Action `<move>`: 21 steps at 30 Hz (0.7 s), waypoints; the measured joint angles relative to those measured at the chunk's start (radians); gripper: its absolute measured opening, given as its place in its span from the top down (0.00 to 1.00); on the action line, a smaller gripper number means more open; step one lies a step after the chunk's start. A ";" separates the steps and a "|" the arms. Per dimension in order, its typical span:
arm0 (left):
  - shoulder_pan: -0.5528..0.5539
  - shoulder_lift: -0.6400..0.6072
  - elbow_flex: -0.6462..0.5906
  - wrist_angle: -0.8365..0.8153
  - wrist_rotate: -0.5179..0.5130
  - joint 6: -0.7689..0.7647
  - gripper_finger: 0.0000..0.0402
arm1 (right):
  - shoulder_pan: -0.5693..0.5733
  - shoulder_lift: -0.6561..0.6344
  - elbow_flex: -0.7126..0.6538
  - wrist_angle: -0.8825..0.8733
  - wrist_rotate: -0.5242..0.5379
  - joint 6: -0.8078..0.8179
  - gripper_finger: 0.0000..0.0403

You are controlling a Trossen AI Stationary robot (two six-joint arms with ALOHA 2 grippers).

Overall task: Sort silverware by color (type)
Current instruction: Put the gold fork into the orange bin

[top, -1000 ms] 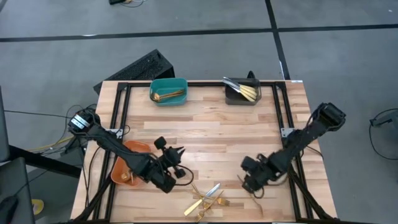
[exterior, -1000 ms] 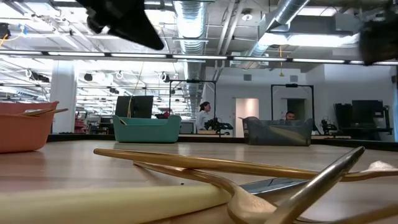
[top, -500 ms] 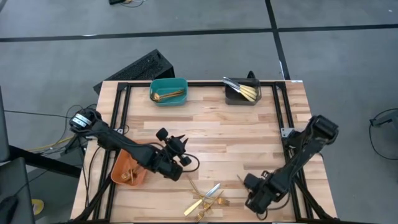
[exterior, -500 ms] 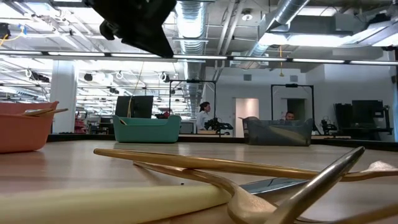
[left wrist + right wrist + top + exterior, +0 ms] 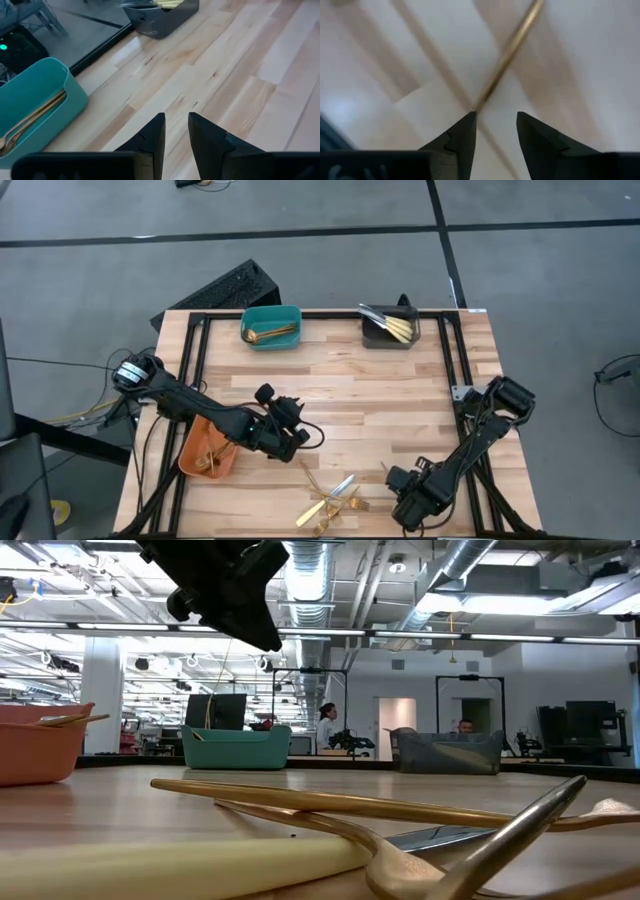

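High view: orange bin (image 5: pixel 205 456) holds a few gold pieces, teal bin (image 5: pixel 271 326) gold spoons, grey bin (image 5: pixel 390 328) gold-handled knives. Loose silverware (image 5: pixel 330 500) lies crossed on the wooden counter (image 5: pixel 370 395) near its front edge. Left hand (image 5: pixel 312 436), released and empty, hovers beside the orange bin. Right hand (image 5: pixel 495 117), released, has dropped toward the front edge, over one gold handle (image 5: pixel 509 54).
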State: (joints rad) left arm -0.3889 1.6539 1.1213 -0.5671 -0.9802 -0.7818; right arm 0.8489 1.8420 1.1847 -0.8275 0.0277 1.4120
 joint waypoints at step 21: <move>0.009 0.010 0.000 0.044 0.086 0.085 0.81 | -0.043 0.038 -0.030 -0.054 0.072 -0.177 0.93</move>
State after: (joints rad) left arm -0.3802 1.6640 1.1210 -0.5229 -0.8941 -0.6969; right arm 0.8055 1.8804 1.1549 -0.8814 0.0992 1.2347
